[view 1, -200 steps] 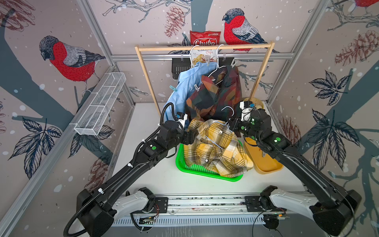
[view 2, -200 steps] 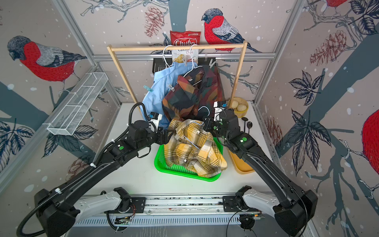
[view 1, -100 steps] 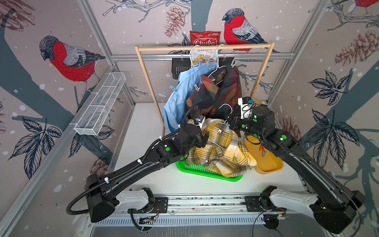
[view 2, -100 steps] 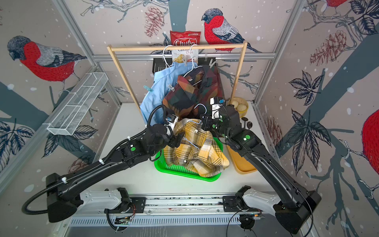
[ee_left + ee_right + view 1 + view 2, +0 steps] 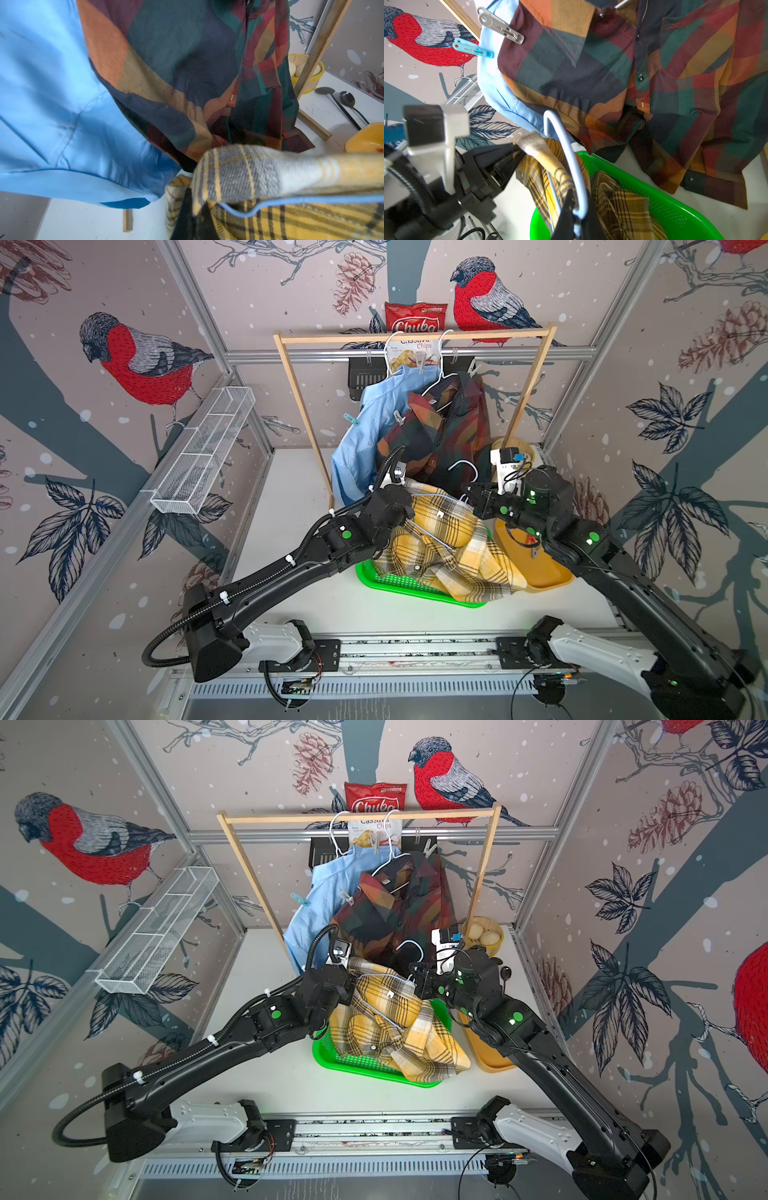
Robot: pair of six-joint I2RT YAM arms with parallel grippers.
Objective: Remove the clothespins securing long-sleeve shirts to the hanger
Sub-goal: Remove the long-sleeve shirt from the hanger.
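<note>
Two claws, both closed: your left gripper [image 5: 516, 149] pinches a fold of the yellow plaid shirt [image 5: 440, 547], and your right gripper [image 5: 576, 214] clamps the pale-blue hanger [image 5: 552, 112], its fingertips in view near the frame edge. The shirt drapes over the green basket [image 5: 399, 583]; you cannot tell whether a pin is on it. At the basket's 12 o'clock, the grey clothespin sits on the dark plaid shirt and the teal clothespin [image 5: 473, 49] on the light blue shirt [image 5: 365, 435], half hidden behind the dark plaid shirt [image 5: 440, 427].
</note>
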